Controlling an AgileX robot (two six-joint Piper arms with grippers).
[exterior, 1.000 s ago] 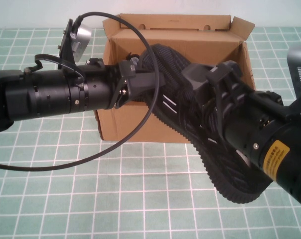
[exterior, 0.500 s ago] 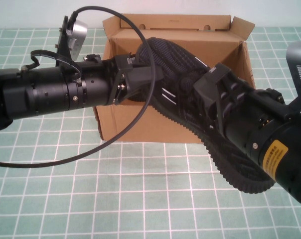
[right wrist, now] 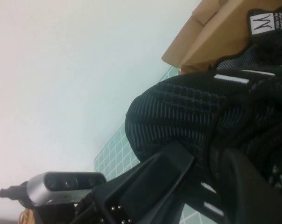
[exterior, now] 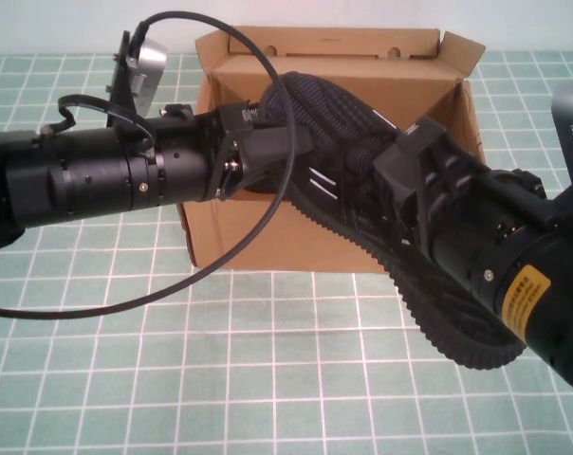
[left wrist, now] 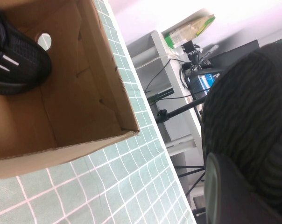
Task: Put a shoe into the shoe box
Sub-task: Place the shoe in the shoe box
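The shoe box (exterior: 296,218) stands open at the far middle of my green gridded mat (exterior: 173,379), lid flap upright behind it, so that its mouth faces up to receive what I carry. Inside it, seen from my left wrist, one dark shoe (left wrist: 17,58) already lies against a cardboard wall.

The black knit shoe (exterior: 362,209) is held between my two arms, tilted: its toe reaches up over the box's open top, while its ridged heel end hangs lower, out in front of the box and nearer to me. I judge that this shared hold serves to hand the shoe from my left gripper to my right, which will then hold it alone.

My right arm comes in from the near right, forearm rising toward the box. My right gripper (exterior: 400,185) is clamped on the shoe's middle, about the laces and the collar; the right wrist view shows a black finger (right wrist: 155,175) pressed into the knit upper.

My left arm reaches level from the left, its cable looping in front of the box. My left gripper (exterior: 268,152) is closed on the shoe's toe part, at the box's left rim; the left wrist view shows the knit toe close against the lens.
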